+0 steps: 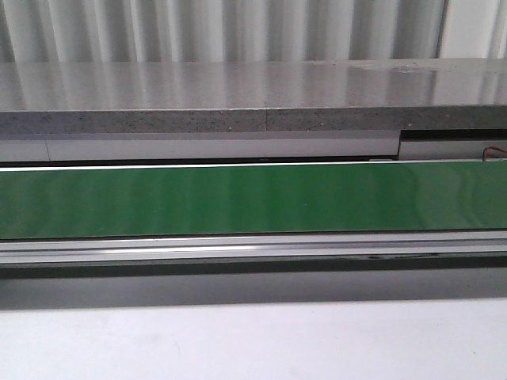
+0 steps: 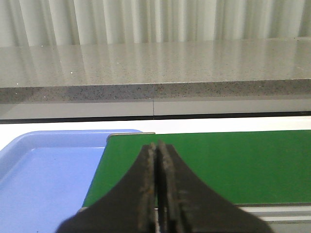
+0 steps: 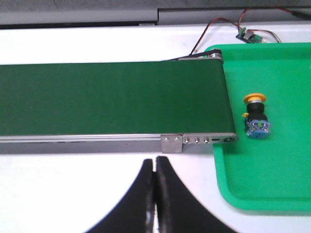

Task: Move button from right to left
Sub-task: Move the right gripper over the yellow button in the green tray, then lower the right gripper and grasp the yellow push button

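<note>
The left tool (image 2: 156,194), pressed together, hangs over the belt's (image 2: 218,165) end beside a blue tray (image 2: 43,179). The right tool (image 3: 155,194) is likewise pressed together. The button (image 3: 255,116) lies in the green tray (image 3: 272,160) near the belt, yellow cap away from the tool, long axis across the belt's run.

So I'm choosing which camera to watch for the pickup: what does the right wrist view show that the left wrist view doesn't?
Only the right wrist view shows the button lying in the green tray, and a small circuit board with wires. Only the left wrist view shows the blue tray and the grey counter. Both show the green conveyor belt and their own closed gripper, right and left.
</note>
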Controlling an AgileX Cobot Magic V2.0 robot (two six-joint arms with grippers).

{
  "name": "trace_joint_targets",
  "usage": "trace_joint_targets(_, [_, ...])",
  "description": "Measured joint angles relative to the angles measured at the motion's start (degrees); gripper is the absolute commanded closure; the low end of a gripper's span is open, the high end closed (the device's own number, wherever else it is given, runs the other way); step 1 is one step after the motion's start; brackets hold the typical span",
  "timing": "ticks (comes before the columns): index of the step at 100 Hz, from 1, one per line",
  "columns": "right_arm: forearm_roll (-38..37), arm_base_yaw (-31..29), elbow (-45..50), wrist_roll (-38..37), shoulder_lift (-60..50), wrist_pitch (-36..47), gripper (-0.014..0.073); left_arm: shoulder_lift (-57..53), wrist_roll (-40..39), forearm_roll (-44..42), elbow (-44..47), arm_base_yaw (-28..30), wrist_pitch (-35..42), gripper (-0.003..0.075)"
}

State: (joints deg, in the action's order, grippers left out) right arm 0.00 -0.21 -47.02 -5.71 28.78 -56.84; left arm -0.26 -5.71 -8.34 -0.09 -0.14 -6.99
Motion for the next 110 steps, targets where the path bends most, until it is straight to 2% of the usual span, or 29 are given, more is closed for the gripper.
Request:
trace_joint_targets(11, [0.0,0.0,-0.3,0.0,2.7,-0.9,0.0638,0.0,0.0,0.0,0.0,0.0,0.0,0.0740])
trace_joint_targets(18, [0.0,0.0,-0.3,0.0,3.9,-1.6,0.0556,0.0,0.0,0.0,0.0,0.0,0.0,0.0740])
trace_joint_targets(25, [0.0,0.0,-0.3,0.0,4.4,-2.0,0.0414,0.0,0.0,0.0,0.0,0.0,0.0,0.0740])
trace_joint_targets(37, [0.0,0.0,-0.3,0.0,4.5,-2.2,0.0085,0.0,0.0,0.0,0.0,0.0,0.0,0.0740])
trace_joint_targets(46, [0.0,0.0,-0.3,0.0,4.5,-2.2,-0.0076,0.0,0.0,0.0,0.0,0.0,0.0,0.0740])
trace_joint_targets(54, [0.5,0.0,-0.3,0.0,4.6,-2.2,-0.0047,0.0,0.0,0.0,0.0,0.0,0.0,0.0740])
trace_joint_targets(72, [2.1,0.0,-1.9,-0.4,7.3,-2.2,-0.0042,0.0,0.0,0.0,0.0,0.0,0.0,0.0740])
trace_joint_targets(100, [0.0,0.0,-10.2,-0.7,22.5,-2.1,-0.0042,0.0,0.0,0.0,0.0,0.0,0.0,0.0740])
trace_joint_targets(110, [-0.8,-1.9,-13.2,-0.7,27.5,-1.4,-0.0042,0.0,0.0,0.0,0.0,0.0,0.0,0.0740])
